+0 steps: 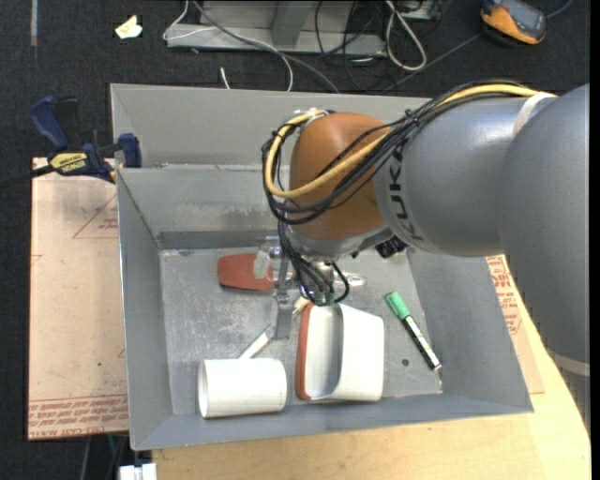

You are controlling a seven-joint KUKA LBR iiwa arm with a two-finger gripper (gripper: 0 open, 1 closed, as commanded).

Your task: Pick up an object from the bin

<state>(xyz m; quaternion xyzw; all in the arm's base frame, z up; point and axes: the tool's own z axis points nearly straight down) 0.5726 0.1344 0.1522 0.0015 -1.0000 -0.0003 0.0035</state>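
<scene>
Grey bin (192, 314): pincer (284, 314) just beside orange-rimmed white tub (356, 361).

Thick grey arm (487, 178), black KUKA lettering; orange dome wrist cover (333, 178); yellow and black cables (375, 150) looped over it.

A robotics lab is indicated. A grey metal bin (141, 281) is set up on a wooden tabletop, and above the bin a heavy grey industrial arm (487, 169) marked KUKA is seen, its orange wrist cover (328, 173) looped with yellow and black cables. Behind the bin, loose black cables (330, 42) and flat grey equipment (244, 33) are laid out, and an orange-and-black device (511, 21) is seen behind its right corner.
</scene>
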